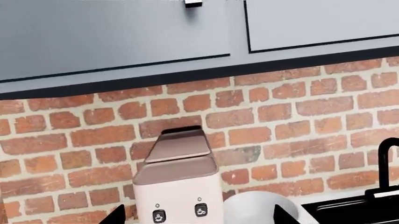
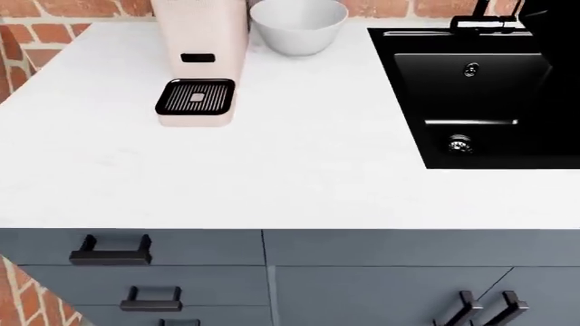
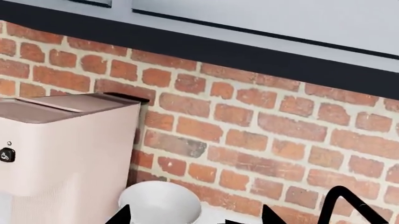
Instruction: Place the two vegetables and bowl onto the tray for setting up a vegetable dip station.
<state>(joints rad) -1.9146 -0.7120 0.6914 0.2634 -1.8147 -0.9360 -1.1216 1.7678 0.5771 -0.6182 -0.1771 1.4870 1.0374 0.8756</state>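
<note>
The white bowl (image 2: 297,27) stands at the back of the white counter (image 2: 299,170), between the coffee machine and the sink. It also shows as the bowl (image 1: 259,207) in the left wrist view and the bowl (image 3: 159,203) in the right wrist view. The left gripper (image 1: 201,217) and the right gripper (image 3: 196,217) are open, with only their dark fingertips showing, spread wide and holding nothing. Both face the brick wall, well short of the bowl. Neither arm shows in the head view. The two vegetables and the tray are out of view.
A pink coffee machine (image 2: 200,47) with a black drip grate stands left of the bowl. A black sink (image 2: 480,95) with a black faucet (image 2: 485,20) fills the counter's right. Grey upper cabinets (image 1: 112,32) hang over the brick wall. Grey drawers (image 2: 113,251) sit under the counter.
</note>
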